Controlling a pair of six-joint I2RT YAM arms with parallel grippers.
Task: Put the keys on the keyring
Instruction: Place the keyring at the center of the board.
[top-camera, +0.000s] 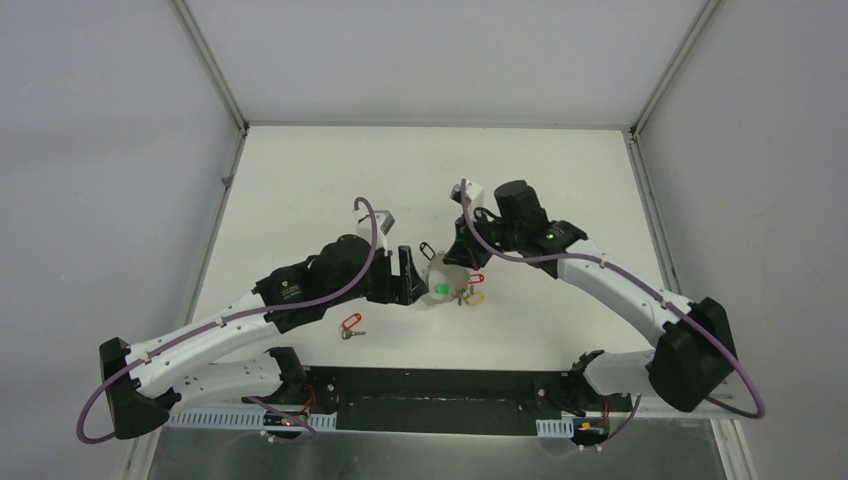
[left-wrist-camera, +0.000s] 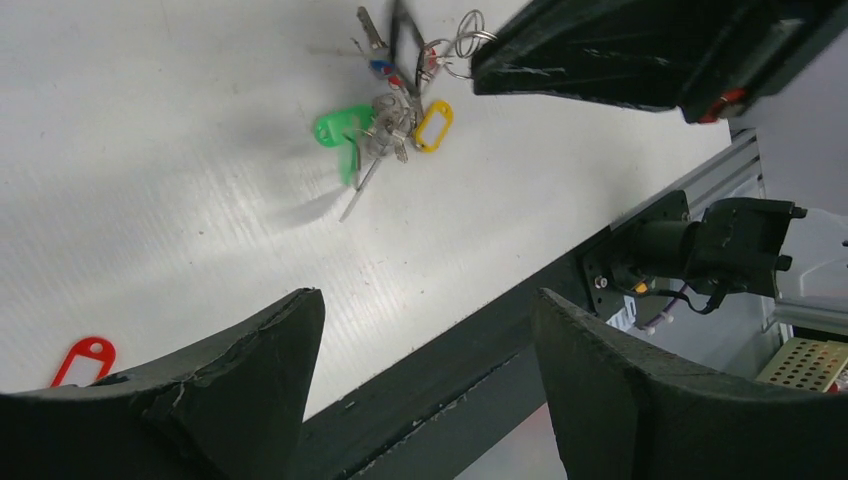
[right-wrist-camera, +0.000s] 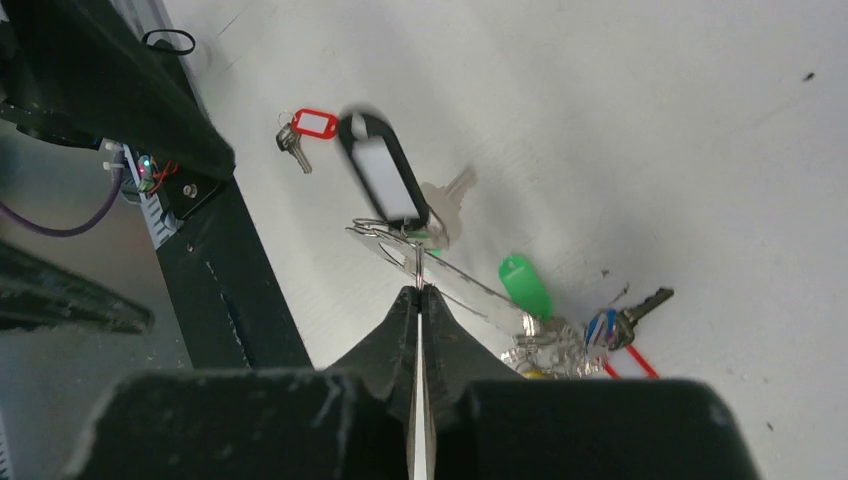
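Keyring (right-wrist-camera: 470, 290) pinched at the right gripper (right-wrist-camera: 420, 297): those two black fingers are pressed flat together, with a thin grey wire running up out of their tips. From that wire hangs a black tag with a white label (right-wrist-camera: 380, 178), blurred. A green tag (right-wrist-camera: 525, 285) sits just to the side of it.

More keys (right-wrist-camera: 560, 345) are bunched under the ring, on or just over the white table (top-camera: 540, 180). A blue head shows among them, and a dark-headed key (right-wrist-camera: 645, 303) pokes out on the far side.

Over to the left gripper (left-wrist-camera: 425, 310): jaws spread wide, nothing between them, held over the middle of the table. From its wrist camera the bunch lies well ahead, green tag and yellow tag (left-wrist-camera: 433, 125) side by side, right below the other arm's fingertips.

The overhead view has both grippers nose to nose at mid-table. The bunch sits between them, nearer the right one.

One key with a red tag (top-camera: 350, 325) lies alone on the table, off the ring, close to the left arm and well apart from the bunch.
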